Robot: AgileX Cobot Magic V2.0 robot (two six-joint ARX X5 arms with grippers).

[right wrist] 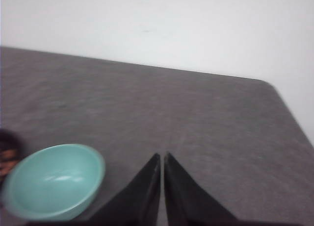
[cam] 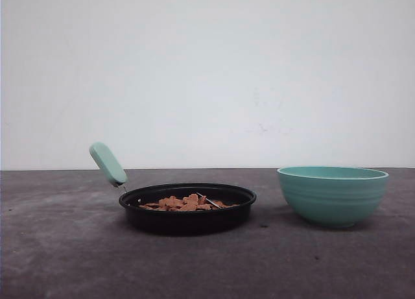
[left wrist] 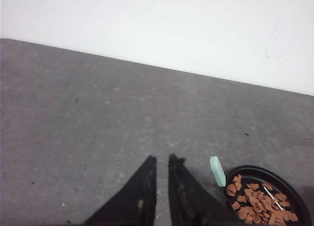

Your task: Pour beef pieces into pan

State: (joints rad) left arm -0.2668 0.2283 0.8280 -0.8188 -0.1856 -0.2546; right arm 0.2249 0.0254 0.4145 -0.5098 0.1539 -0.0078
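Task status: judged complete. The beef pieces lie heaped inside the pan, which sits flat on the counter, its mint handle angled up and away from the bowl. Teal bowl: upright, empty, near the pan. Left hand: fingertips almost together, holding nothing, beside the pan. Right hand: pressed together, empty, near the bowl. Obstructions: none apparent.

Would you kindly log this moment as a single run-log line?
beef pieces: in pan | bowl: empty | left gripper: shut, holding nothing | right gripper: shut, holding nothing
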